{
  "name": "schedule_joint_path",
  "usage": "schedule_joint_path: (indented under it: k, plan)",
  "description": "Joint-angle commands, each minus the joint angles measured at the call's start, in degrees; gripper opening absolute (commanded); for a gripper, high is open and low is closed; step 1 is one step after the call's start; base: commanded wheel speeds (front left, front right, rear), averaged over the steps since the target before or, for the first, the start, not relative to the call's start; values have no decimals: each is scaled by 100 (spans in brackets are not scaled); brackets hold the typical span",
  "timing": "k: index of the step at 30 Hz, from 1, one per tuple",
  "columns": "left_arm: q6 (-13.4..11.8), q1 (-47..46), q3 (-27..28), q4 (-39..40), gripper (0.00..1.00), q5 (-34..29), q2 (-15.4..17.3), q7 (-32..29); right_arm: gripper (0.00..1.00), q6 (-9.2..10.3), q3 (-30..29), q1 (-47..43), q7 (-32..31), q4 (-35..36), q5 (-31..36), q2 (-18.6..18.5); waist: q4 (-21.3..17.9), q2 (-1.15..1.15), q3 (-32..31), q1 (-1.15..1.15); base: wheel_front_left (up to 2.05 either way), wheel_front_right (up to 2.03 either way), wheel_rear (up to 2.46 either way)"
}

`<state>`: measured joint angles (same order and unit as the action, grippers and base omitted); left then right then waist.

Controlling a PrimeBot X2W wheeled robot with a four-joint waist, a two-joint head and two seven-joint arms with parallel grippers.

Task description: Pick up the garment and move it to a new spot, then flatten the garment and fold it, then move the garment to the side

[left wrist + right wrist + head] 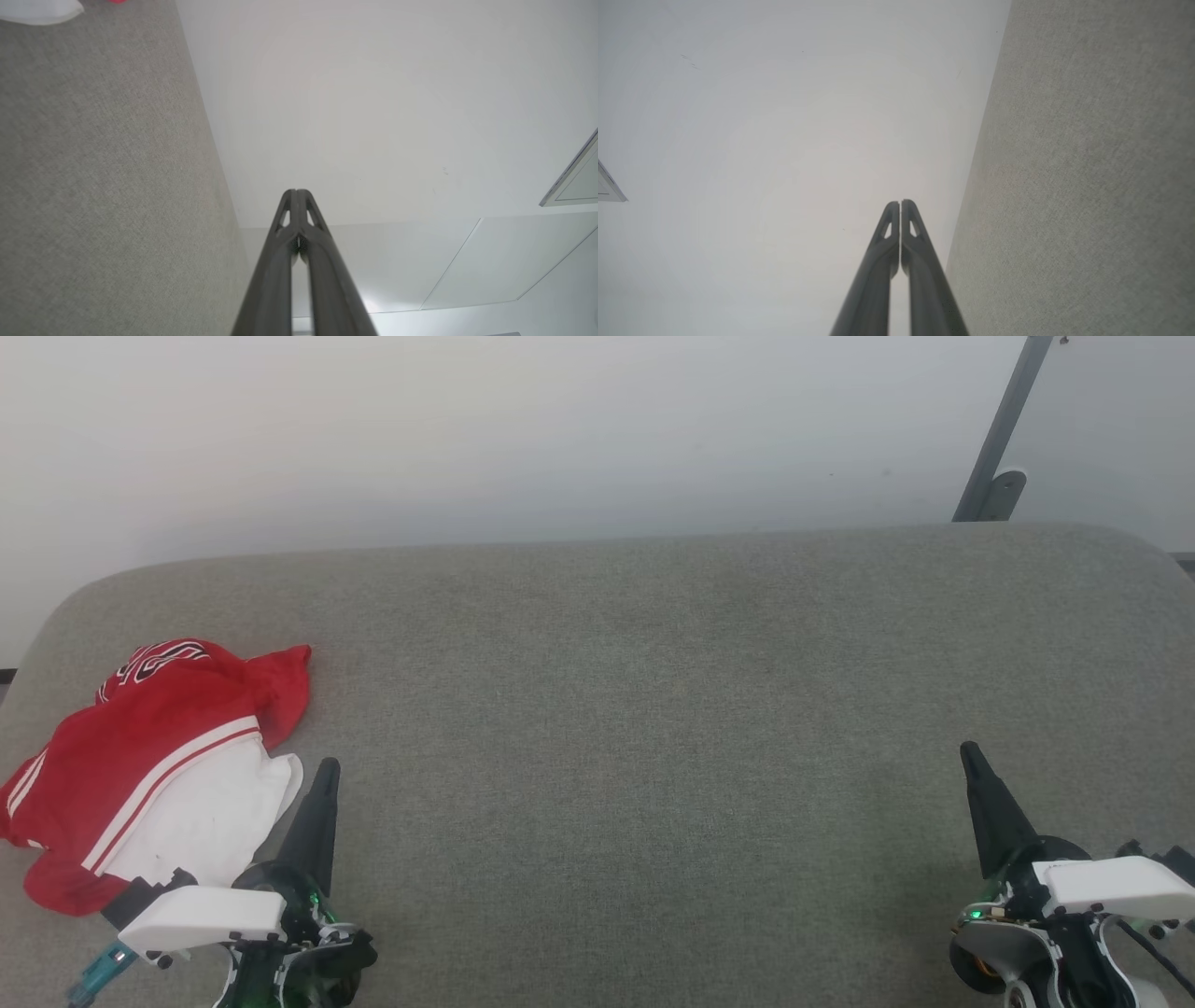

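A tabletop (653, 709) covered in grey woven fabric, its two far corners rounded, stretches across the head view. A crumpled red garment (159, 756) with white stripe trim and a white sleeve lies on its left end, about midway between front and back, with black white-outlined lettering showing at the bunched far side. The white scrap and red speck on the fabric at the top-left corner of the left wrist view are probably that garment's edge.
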<state>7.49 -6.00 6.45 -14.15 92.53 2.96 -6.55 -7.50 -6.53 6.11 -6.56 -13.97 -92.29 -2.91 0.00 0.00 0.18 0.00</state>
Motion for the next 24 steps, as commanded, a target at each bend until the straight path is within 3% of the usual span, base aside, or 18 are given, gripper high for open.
schedule_joint_path:
  k: [1, 4, 5, 16, 24]
  plan:
    - [0, -64, 7, 6, 0, -24, -16, -11, 0, 2, -1, 30, -10, -16, -25, 19, 0, 0, 0, 0, 0, 0, 0]
    - [0, -64, 7, 6, 0, -24, -16, -11, 0, 2, -2, 30, -10, -16, -25, 19, 0, 0, 0, 0, 0, 0, 0]
    - [0, 0, 0, 0, 100, 0, 0, 0, 100, 0, 2, 0, 0, 0, 0, 0, 0, 0, 0, 0, 0, 0, 0]
    - [0, 69, -49, -78, 100, -138, 28, 180, 100, 2, 3, -29, 109, -124, 97, -22, 6, 0, 2, 0, 0, 0, 0]
    - [0, 30, -167, -94, 100, -696, 166, 430, 100, 2, 112, 58, 395, -189, 550, -143, 16, 0, -1, 0, 0, 0, 0]
